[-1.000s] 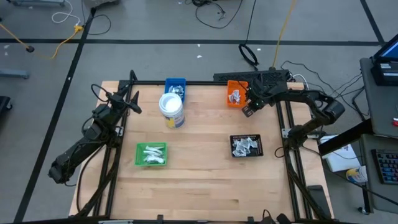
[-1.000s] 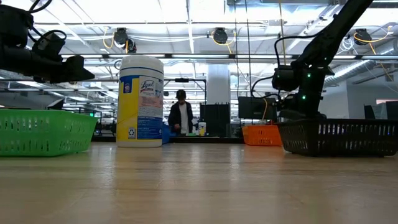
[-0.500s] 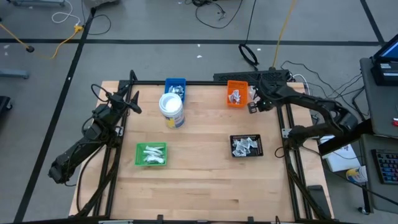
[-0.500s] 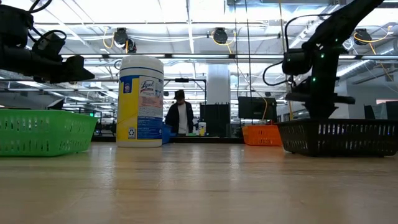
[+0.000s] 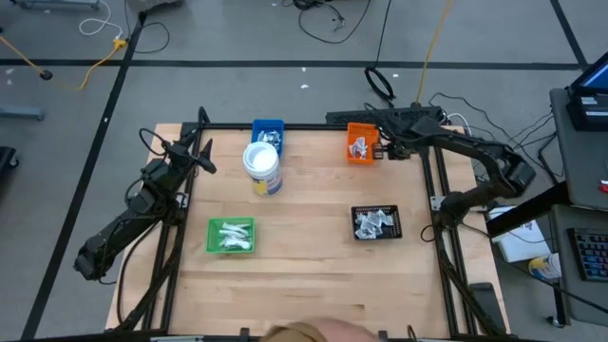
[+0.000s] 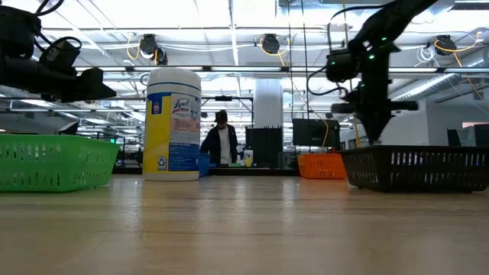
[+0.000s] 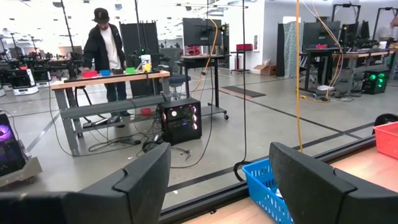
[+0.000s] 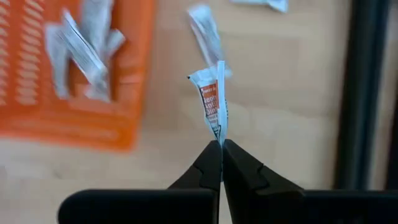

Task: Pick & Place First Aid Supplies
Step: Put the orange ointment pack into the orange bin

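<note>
My right gripper (image 5: pixel 383 149) is at the table's far right, just right of the orange tray (image 5: pixel 361 142), and is shut on a small white packet with orange print (image 8: pixel 213 99). The orange tray (image 8: pixel 74 68) holds several packets. Two more packets (image 8: pixel 207 34) lie on the wood beside it. My left gripper (image 5: pixel 202 157) waits open and empty at the far left, above the table (image 7: pixel 217 186). The green tray (image 5: pixel 231 235) and the black tray (image 5: pixel 377 222) hold more white packets. My right gripper pinches the packet's near end (image 8: pixel 218 140) between its two fingertips. The rest of the packet sticks out past the fingertips, edge on and slightly bent. It shows over the bare wood beside the orange tray.
A white tub with a blue label (image 5: pixel 262 168) stands a little left of centre, in front of the blue tray (image 5: pixel 268 131). A black frame rail (image 8: pixel 364 93) runs along the table's right edge near my right gripper. A person's head (image 5: pixel 304 332) shows at the near edge.
My right gripper has moved toward the table's far edge along the orange tray's right side and has risen, staying shut.
</note>
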`<act>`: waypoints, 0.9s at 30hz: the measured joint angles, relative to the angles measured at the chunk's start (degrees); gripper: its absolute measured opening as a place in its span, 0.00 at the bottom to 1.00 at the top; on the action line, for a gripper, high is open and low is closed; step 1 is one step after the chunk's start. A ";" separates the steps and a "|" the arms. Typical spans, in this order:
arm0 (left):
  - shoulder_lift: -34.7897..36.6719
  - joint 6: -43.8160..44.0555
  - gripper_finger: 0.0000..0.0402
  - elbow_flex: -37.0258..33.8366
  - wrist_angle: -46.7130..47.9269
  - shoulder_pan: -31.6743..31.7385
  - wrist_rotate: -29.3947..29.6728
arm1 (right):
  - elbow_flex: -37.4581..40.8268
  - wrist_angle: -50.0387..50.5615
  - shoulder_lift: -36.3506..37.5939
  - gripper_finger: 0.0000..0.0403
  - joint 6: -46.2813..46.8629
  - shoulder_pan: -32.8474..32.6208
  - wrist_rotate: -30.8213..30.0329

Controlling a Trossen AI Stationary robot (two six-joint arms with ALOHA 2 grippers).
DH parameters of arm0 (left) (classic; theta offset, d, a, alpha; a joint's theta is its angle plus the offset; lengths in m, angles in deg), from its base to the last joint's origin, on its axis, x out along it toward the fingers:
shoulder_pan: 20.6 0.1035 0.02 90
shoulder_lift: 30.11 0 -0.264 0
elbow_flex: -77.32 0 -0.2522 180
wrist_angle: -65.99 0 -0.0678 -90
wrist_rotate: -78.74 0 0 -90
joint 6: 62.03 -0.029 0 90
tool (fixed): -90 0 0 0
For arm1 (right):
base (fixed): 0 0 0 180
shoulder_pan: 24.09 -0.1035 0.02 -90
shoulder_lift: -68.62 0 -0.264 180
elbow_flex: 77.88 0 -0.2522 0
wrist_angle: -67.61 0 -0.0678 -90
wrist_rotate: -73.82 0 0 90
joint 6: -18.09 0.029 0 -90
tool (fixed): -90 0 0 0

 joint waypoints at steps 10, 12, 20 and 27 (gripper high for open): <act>0.00 -0.02 0.68 0.00 0.01 0.00 -0.01 | -17.09 0.40 -15.90 0.00 -3.55 0.00 0.14; 0.02 -0.02 0.68 0.00 0.01 0.00 -0.01 | -20.06 0.61 -18.32 0.00 -3.81 0.00 1.14; 0.00 -0.02 0.68 0.00 0.01 0.00 0.00 | -24.52 0.22 -24.66 0.00 -4.55 -0.93 1.66; 0.01 -0.02 0.68 0.00 0.00 0.02 -0.01 | -24.40 -1.39 -28.59 0.00 -5.33 -1.55 1.58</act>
